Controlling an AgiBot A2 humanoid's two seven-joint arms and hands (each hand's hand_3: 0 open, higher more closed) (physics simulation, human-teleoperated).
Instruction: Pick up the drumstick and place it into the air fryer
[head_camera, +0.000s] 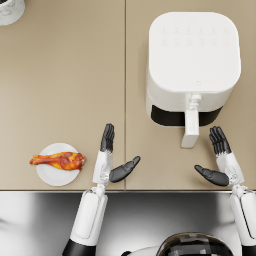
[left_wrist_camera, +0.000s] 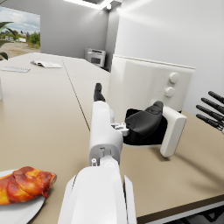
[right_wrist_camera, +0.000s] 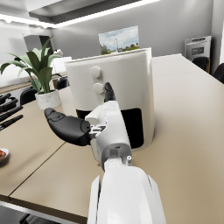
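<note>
The left hand (head_camera: 111, 159), dark-fingered on a white forearm, hovers above the beige tabletop (head_camera: 65, 75) with fingers extended forward and thumb spread toward the centre; it holds nothing. The right hand (head_camera: 220, 161) mirrors this pose, fingers apart and empty, just beside the white rectangular handle (head_camera: 190, 129) of the air fryer drawer.

The glazed reddish-brown drumstick (head_camera: 59, 160) lies on a small round white plate (head_camera: 50, 176) near the table's front edge, just outboard of the left hand and not touching it. The white rounded-square air fryer (head_camera: 193, 60) stands well apart from the plate, in front of the right arm. Its drawer opening shows dark beneath the body; whether the basket is pulled out far enough to accept food cannot be determined.

Judged step: reaching for the drumstick. Recommended procedure: move the left hand sideways over the plate, lower it, and close the fingers across the thick meaty end, where the shape gives most purchase. Keep the plate from sliding. Lift vertically before traversing toward the fryer.
</note>
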